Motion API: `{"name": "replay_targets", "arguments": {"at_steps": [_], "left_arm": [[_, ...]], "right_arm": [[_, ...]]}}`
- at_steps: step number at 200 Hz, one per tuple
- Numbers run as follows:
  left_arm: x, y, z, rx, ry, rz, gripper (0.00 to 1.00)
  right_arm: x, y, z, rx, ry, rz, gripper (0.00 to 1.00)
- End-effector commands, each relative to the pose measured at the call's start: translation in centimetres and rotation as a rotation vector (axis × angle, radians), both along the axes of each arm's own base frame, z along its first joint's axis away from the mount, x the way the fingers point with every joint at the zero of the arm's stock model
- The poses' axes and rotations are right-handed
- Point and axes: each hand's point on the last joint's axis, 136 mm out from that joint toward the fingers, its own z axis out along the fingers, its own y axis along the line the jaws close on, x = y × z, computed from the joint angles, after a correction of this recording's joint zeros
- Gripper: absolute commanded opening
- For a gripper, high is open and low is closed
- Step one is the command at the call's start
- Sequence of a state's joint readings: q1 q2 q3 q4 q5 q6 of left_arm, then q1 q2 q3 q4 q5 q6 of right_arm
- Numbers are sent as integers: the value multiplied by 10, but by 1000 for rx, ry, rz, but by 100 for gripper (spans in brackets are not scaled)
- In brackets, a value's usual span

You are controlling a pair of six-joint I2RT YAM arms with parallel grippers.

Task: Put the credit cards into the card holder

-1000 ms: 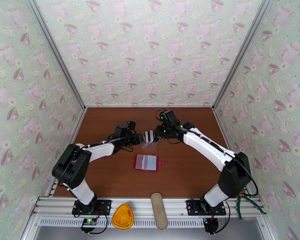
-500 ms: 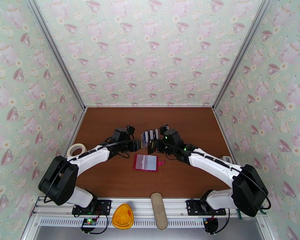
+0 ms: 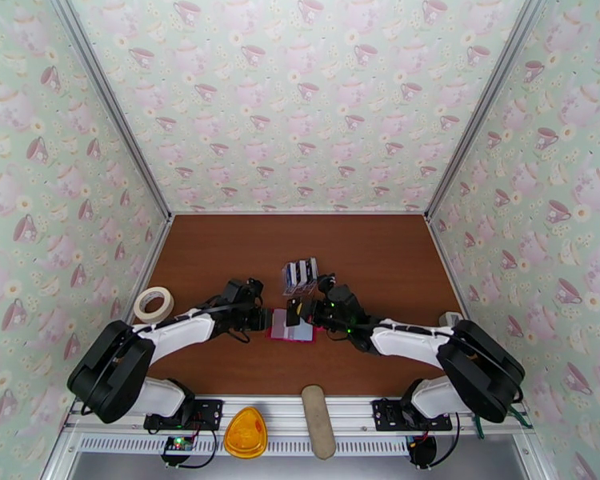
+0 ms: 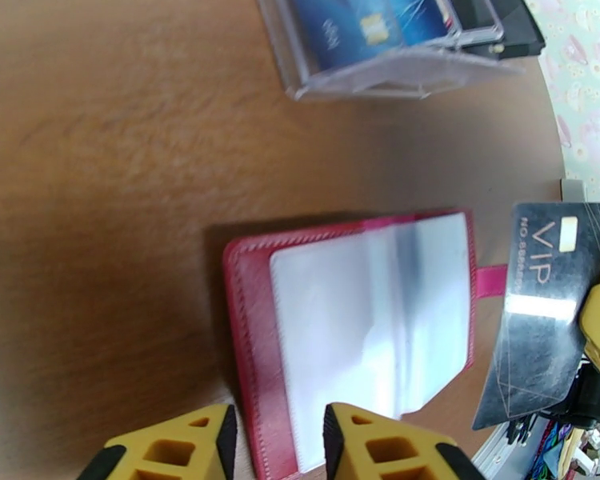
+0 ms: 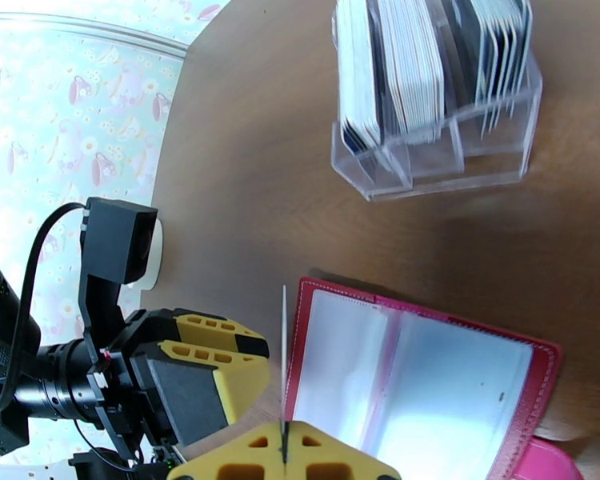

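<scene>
Looking down from the top external camera, the red leather-like folding card holder lies open and flat on the brown table, its pale clear pockets facing up. The left gripper sits just beside its left edge. The right gripper hangs by its right edge, pinching a thin black VIP card. Beyond the card holder stands a clear plastic rack with more credit cards upright in it.

From the left wrist, the left gripper's yellow fingers stand partly apart with nothing clamped. The card holder's red stitched border runs toward the gap between them. The black card shows tilted by the card holder's snap-tab side.

From the right wrist, the jaws are closed on one end of the black card, which shows edge-on as a thin upright line. The open card holder lies beneath and beyond it.

The card is probably light, stiff and slick. Gripping it at the trailing end leaves the leading edge free for the pocket. The card holder looks light and floppy and is likely to slide, so pinning its red border seems the sound hold.
</scene>
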State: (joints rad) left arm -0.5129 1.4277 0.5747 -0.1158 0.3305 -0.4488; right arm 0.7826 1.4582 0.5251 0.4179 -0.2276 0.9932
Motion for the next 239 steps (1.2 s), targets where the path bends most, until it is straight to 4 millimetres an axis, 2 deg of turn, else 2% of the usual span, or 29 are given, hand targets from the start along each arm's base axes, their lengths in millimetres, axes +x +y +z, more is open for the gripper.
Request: {"name": "replay_targets", "arguments": {"at_steps": [1,36,92,177,239], "left_arm": [[-5,-8,6,-43,-35,-49,36],[-8,-10,7,-51,-43,-62,36],[-12,-7,-6,-14,-14,-55,35],[-22,2,-27,48,28,-26,31],[-27,2,-33,65,41,-22,29]], "right_arm": [[-4,5,-1,64,5,4,0],[-9,0,-18,48,29,-2,0],[-13,-6,-37,22,53,-14,0],[-9,-12,-45,8,61,-29,0],[-9,-15,-51,3,74,-41,0]]}}
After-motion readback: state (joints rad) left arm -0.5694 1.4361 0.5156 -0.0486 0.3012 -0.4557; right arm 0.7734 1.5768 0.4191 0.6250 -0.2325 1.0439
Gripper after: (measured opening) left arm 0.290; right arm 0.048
